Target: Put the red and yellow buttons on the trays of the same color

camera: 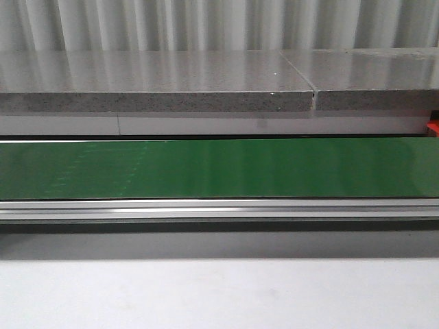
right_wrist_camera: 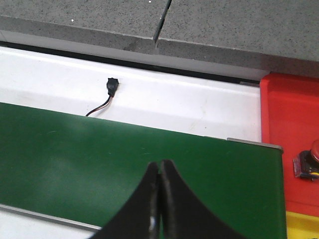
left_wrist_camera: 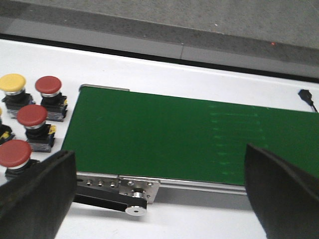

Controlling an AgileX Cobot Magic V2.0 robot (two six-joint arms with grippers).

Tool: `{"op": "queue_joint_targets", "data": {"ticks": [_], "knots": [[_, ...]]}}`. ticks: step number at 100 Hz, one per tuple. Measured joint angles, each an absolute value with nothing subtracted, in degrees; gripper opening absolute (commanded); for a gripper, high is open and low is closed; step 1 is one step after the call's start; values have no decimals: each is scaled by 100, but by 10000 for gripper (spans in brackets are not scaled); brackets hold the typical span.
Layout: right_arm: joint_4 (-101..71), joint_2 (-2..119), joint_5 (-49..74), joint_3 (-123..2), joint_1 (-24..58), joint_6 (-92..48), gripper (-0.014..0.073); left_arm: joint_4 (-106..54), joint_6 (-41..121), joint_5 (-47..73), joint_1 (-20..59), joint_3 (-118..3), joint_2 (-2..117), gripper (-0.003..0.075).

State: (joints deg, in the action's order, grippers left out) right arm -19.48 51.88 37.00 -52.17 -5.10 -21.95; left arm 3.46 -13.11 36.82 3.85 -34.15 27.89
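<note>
Spread wide over the near edge of the green belt [left_wrist_camera: 164,139], the left gripper [left_wrist_camera: 159,191] is holding nothing. Beside the belt's end, three red buttons [left_wrist_camera: 32,115] and two yellow buttons [left_wrist_camera: 12,83] are sitting on the white table [left_wrist_camera: 199,79]. Over the belt's other end the right gripper [right_wrist_camera: 159,199] is hanging pinched together, empty. Another red button [right_wrist_camera: 313,149] is lying on the red tray [right_wrist_camera: 289,114], with a yellow tray [right_wrist_camera: 304,226] touching it.
</note>
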Motion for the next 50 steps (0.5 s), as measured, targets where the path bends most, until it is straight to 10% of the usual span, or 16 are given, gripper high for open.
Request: {"op": "queue_joint_targets", "data": {"ticks": [50], "knots": [[-1948, 5188, 3700, -5217, -510, -2195, -92, 659, -2094, 3665, -1237, -4412, 5812, 658]]}}
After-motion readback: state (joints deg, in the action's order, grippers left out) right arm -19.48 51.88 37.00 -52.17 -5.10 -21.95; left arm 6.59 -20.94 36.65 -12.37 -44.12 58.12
